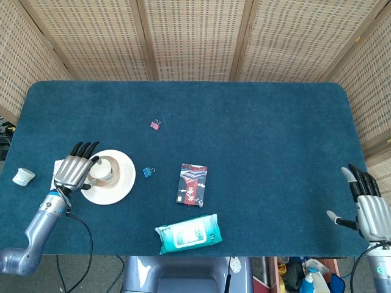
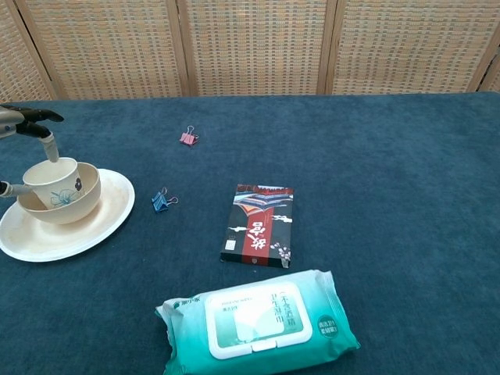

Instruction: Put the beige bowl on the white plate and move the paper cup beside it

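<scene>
Left hand (image 1: pixel 73 172) sits at the lower left of the head view, its fingers stretched over the paper cup (image 2: pixel 53 178), which rests upright inside the beige bowl (image 2: pixel 66 201). In the chest view, at the far left edge, dark fingertips (image 2: pixel 41 116) hang just above the cup's rim; whether the hand grips the cup or has let it go cannot be told. The bowl stands on the white plate (image 2: pixel 101 219) at the left of the frame. Right hand (image 1: pixel 368 207) is at the lower right corner of the head view, fingers straight and apart, holding nothing, well apart from plate, bowl and cup.
</scene>
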Controlling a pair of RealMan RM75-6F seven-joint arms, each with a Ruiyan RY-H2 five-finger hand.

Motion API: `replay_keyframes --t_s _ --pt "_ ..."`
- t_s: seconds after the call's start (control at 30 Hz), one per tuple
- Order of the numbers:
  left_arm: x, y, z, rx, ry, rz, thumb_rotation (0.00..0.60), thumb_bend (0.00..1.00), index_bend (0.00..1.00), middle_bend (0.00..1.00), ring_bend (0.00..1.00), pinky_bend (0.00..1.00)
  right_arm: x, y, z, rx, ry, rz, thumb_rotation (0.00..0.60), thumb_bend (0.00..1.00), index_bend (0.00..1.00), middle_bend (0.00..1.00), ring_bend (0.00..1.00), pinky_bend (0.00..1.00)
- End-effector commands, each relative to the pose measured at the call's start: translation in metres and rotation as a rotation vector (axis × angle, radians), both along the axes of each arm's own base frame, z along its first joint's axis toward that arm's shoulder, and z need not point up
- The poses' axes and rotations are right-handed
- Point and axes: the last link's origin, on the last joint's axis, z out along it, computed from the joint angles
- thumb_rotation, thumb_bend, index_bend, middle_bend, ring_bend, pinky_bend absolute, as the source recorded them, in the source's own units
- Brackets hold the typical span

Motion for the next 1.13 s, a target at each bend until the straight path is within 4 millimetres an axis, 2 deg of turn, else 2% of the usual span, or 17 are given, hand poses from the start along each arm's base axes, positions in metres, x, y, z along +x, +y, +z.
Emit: replay_keyframes --t_s 0.03,0.13,0.23,0.3,0.43,0.6,0.8,0.97,1.13 --pt "0.003 0.001 0.007 0.022 -0.027 -0.004 0.600 0.26 0.33 0.00 0.00 0.00 0.000 0.000 0.000 0.000 -0.001 0.001 0.600 0.12 0.00 0.00 0.00 0.00" --pt "0.013 0.000 0.023 0.067 -0.096 -0.018 0.600 0.24 0.29 0.00 0.00 0.00 0.000 0.000 0.000 0.002 -0.001 0.001 0.600 0.12 0.00 0.00 0.00 0.00" --pt "0.024 -0.005 0.042 0.117 -0.182 -0.040 0.600 0.23 0.20 0.00 0.00 0.00 0.000 0.000 -0.001 0.002 0.000 0.003 0.600 0.12 0.00 0.00 0.00 0.00" --pt "0.030 -0.018 0.058 0.147 -0.243 -0.047 0.600 0.21 0.12 0.00 0.00 0.00 0.001 0.000 -0.001 0.004 0.005 0.007 0.600 0.12 0.00 0.00 0.00 0.00" --pt "0.030 -0.044 0.068 0.194 -0.233 -0.092 0.600 0.16 0.02 0.00 0.00 0.00 0.002 0.000 -0.002 0.006 0.011 0.017 0.600 0.12 0.00 0.00 0.00 0.00" --pt "0.016 -0.085 0.061 0.206 -0.182 -0.038 0.600 0.15 0.00 0.00 0.00 0.00 0.004 0.000 -0.004 0.002 0.018 0.031 0.600 0.12 0.00 0.00 0.00 0.00" --pt "-0.001 -0.119 0.048 0.263 -0.183 -0.001 0.600 0.15 0.00 0.00 0.00 0.00 0.006 0.000 -0.006 0.001 0.029 0.040 0.600 0.12 0.00 0.00 0.00 0.00" --pt "-0.023 -0.130 0.039 0.275 -0.170 0.032 0.600 0.15 0.00 0.00 0.00 0.00 0.008 0.000 -0.008 0.005 0.038 0.043 0.600 0.12 0.00 0.00 0.00 0.00" --pt "-0.028 -0.129 0.044 0.294 -0.172 0.036 0.600 0.15 0.00 0.00 0.00 0.00 0.009 -0.001 -0.013 0.019 0.058 0.043 0.600 0.12 0.00 0.00 0.00 0.00"
